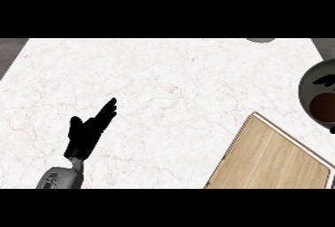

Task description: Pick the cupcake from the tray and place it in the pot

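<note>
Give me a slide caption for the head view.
Cupcake sits in the pot; wooden tray bare; left hand open over the counter.

White marble counter (163, 80) with faint veining, grey floor (9, 48) beyond its edges

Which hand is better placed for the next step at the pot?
Right, probably. The right hand shows over the pot at the view's right edge, beside the brown cupcake. The left hand rests open, far across the counter.
</note>
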Motion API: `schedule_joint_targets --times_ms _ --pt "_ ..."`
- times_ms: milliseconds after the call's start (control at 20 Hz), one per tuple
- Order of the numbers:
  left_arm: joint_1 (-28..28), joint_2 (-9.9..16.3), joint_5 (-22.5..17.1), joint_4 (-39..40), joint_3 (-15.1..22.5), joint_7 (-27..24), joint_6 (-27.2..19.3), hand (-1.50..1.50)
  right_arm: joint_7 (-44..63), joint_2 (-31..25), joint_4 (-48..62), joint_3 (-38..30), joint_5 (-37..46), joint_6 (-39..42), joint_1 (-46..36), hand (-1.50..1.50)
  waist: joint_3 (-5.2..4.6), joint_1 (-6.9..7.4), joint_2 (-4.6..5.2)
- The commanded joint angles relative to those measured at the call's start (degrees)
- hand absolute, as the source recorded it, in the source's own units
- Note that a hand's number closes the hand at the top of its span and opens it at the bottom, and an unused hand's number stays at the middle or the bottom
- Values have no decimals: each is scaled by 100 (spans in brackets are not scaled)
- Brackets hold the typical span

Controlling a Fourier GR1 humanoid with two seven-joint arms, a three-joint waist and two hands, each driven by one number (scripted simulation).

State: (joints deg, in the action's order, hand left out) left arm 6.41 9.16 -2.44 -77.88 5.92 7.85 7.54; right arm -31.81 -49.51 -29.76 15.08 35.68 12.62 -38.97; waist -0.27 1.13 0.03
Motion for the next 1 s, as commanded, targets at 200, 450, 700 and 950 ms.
schedule_joint_targets --times_ms 200,450,700,950 --pt "-111 -68 110 -126 90 29 -95 0 -408 676 227 -1642 -1932 765 -469 -150 37 -67 -10" --pt "-249 -118 46 -350 69 305 -184 0 123 229 777 -2703 -2872 1075 -676 -150 35 -72 -13" --pt "-251 -100 122 -233 113 145 -98 0 111 -348 1310 -3437 -3461 1313 -686 -150 39 -60 24" --pt "-190 132 -118 -189 -143 39 200 0 -51 -1112 1929 -3832 -3717 2010 -655 -150 53 82 91"
